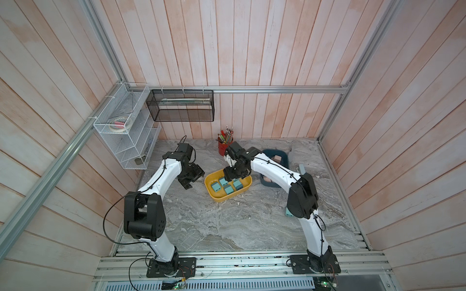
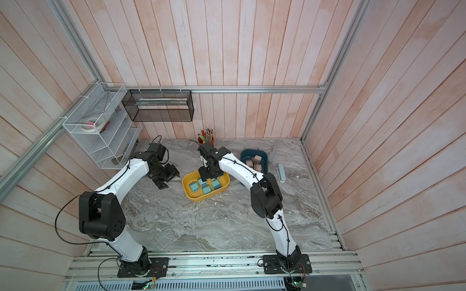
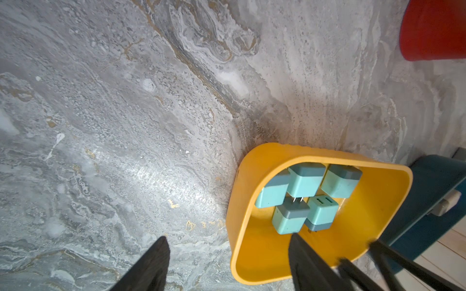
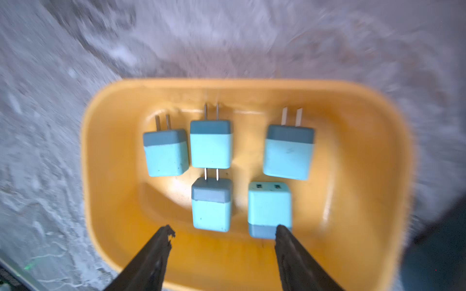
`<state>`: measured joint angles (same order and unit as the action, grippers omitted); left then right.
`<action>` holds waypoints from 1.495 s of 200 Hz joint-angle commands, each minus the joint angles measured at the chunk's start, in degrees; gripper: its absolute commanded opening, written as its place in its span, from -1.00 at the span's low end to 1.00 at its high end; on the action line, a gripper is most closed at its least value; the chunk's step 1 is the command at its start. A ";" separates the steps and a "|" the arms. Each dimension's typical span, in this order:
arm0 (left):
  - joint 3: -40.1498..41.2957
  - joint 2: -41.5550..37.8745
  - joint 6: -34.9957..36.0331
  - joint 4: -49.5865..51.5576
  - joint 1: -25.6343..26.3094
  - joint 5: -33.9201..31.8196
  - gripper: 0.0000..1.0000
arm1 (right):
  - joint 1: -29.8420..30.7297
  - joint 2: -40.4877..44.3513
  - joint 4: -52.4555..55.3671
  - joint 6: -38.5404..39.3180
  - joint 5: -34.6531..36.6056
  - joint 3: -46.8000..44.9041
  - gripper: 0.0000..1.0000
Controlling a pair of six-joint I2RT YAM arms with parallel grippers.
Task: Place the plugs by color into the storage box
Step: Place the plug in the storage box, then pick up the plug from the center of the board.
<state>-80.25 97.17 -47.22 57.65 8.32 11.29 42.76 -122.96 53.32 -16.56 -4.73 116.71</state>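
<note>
While right gripper [image 4: 224, 230] hangs spread over yellow bin [image 4: 106, 191] (five teal plugs [image 4: 211, 148] inside), left gripper [image 3: 228, 237] spread, seemingly empty.

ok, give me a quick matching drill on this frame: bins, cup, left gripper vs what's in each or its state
Things:
1. yellow bin
2. blue bin
3. red cup
4. left gripper

Contents or state:
a. pencils inside
b. open, nothing between the jaws
c. teal plugs inside
d. beige plugs inside

Pairs: 1-c, 2-d, 3-a, 4-b
</note>
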 commanded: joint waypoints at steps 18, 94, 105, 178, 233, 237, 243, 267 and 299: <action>-3.54 1.30 -0.15 -0.12 0.80 0.48 0.53 | -6.68 13.39 3.08 -3.89 3.59 -9.62 0.44; -4.04 3.11 -0.15 -0.77 2.92 1.35 0.53 | -24.98 42.35 -10.08 -13.51 -3.02 -56.85 0.51; -3.97 3.37 -0.06 -0.80 3.07 1.51 0.53 | -26.54 43.89 -11.00 -13.35 -4.20 -60.80 0.51; -4.23 4.02 0.11 -0.72 4.24 1.87 0.53 | -29.93 40.78 -16.39 -12.36 -5.14 -70.20 0.52; -3.18 3.39 0.11 -0.92 4.24 1.92 0.53 | -29.93 40.50 -15.56 -14.70 -3.88 -73.32 0.52; -3.13 3.38 0.07 -0.96 4.24 1.96 0.53 | -29.93 40.63 -15.27 -14.93 -3.73 -73.52 0.52; -3.15 3.45 0.03 -1.05 4.24 1.98 0.53 | -29.93 41.02 -15.01 -15.22 -3.54 -73.87 0.52; -3.28 3.73 0.22 -1.35 4.26 2.25 0.53 | -29.86 43.02 -14.42 -16.05 -2.48 -74.79 0.52; -3.22 4.11 0.46 -1.57 4.25 2.76 0.53 | -29.61 42.56 -14.58 -16.63 -3.72 -75.44 0.52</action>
<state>-83.48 100.22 -47.35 56.99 12.36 13.26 13.02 -80.77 37.65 -31.77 -8.71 41.98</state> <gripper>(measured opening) 0.765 0.760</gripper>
